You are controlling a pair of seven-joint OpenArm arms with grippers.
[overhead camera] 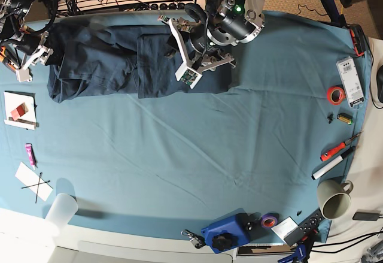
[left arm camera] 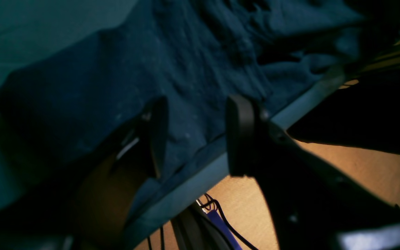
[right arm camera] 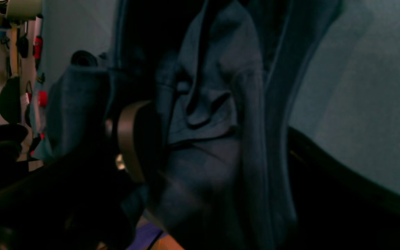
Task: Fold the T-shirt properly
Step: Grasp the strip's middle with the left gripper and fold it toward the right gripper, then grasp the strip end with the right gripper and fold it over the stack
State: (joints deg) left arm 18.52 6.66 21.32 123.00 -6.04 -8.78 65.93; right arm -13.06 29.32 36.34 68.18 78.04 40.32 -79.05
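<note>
The dark navy T-shirt (overhead camera: 108, 59) lies crumpled along the far edge of the teal table cloth (overhead camera: 179, 155). My left gripper (overhead camera: 187, 65) sits over the shirt's right part. In the left wrist view it (left arm camera: 200, 135) is open, and shirt fabric (left arm camera: 186, 52) lies behind its two dark fingers near the table's edge. My right gripper (overhead camera: 33, 56) is at the shirt's left end. In the right wrist view it (right arm camera: 213, 149) has its jaws wide apart around a bunch of shirt fabric (right arm camera: 213, 86).
A white card with a red block (overhead camera: 19, 110), a pink marker (overhead camera: 30, 154) and a white cup (overhead camera: 61, 209) are at the left. A red tape roll (overhead camera: 334, 94), a remote (overhead camera: 348, 80), a screwdriver (overhead camera: 335, 151) and a mug (overhead camera: 334, 203) are at the right. A blue tool (overhead camera: 224, 233) lies at the front.
</note>
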